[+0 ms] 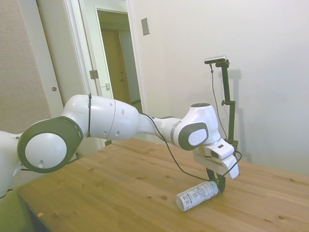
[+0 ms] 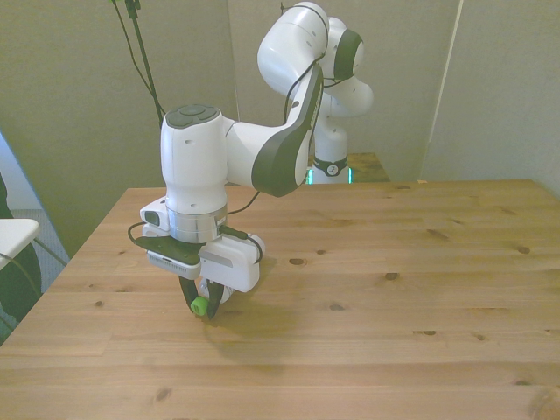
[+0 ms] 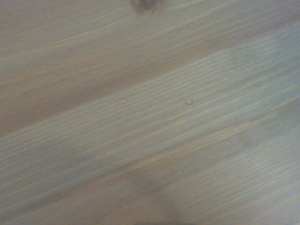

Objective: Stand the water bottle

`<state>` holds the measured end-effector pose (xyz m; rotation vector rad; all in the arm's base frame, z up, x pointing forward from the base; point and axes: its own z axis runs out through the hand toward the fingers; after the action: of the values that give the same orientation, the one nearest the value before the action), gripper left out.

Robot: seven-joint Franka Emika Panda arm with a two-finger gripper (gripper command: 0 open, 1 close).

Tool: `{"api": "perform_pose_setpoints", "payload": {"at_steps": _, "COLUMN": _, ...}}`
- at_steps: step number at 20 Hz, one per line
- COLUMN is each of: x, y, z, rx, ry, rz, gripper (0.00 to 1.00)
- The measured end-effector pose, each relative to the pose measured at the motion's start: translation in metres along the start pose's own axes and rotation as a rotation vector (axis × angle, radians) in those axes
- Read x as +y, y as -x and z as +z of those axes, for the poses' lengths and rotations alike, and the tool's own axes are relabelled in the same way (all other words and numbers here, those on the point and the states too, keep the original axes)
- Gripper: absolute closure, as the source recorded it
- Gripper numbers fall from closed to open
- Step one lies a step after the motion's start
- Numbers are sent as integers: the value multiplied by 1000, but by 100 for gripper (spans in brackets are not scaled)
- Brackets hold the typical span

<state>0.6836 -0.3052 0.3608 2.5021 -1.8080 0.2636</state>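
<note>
The water bottle [image 1: 196, 195] lies on its side on the wooden table [image 1: 116, 179], its white printed label facing the side view. Its cap end points away from that camera and sits under my gripper [image 1: 218, 182]. In the front view only the bottle's green cap [image 2: 200, 305] shows, held between the dark fingers of my gripper [image 2: 202, 302], which reaches straight down to the table [image 2: 394, 262]. The fingers stand close on either side of the cap end, shut on it. The wrist view shows only blurred wood grain [image 3: 150, 117].
The bottle lies toward the front view's left, well in from the table's left edge [image 2: 83, 254]. Something white [image 2: 13, 233] stands beyond that edge. A black cable [image 1: 169, 152] hangs from the arm above the table.
</note>
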Motion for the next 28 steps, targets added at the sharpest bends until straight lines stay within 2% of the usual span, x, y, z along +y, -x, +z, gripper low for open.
{"api": "perform_pose_setpoints", "payload": {"at_steps": 3, "x": -6, "y": 4, "z": -12, "rx": -17, "ry": -1, "rz": 42, "gripper": 100}}
{"api": "perform_pose_setpoints", "payload": {"at_steps": 6, "x": -21, "y": 14, "z": -40, "rx": -2, "ry": -45, "rz": 95, "gripper": 100}}
{"api": "perform_pose_setpoints", "payload": {"at_steps": 10, "x": -46, "y": 40, "z": -92, "rx": 76, "ry": -186, "rz": 138, "gripper": 100}}
{"api": "perform_pose_setpoints", "payload": {"at_steps": 15, "x": -55, "y": 82, "z": -142, "rx": 226, "ry": -370, "rz": 209, "gripper": 100}}
{"api": "perform_pose_setpoints", "payload": {"at_steps": 24, "x": -60, "y": 119, "z": -176, "rx": 543, "ry": -617, "rz": 327, "gripper": 100}}
{"api": "perform_pose_setpoints", "payload": {"at_steps": 28, "x": -77, "y": 130, "z": -174, "rx": 667, "ry": -693, "rz": 351, "gripper": 100}}
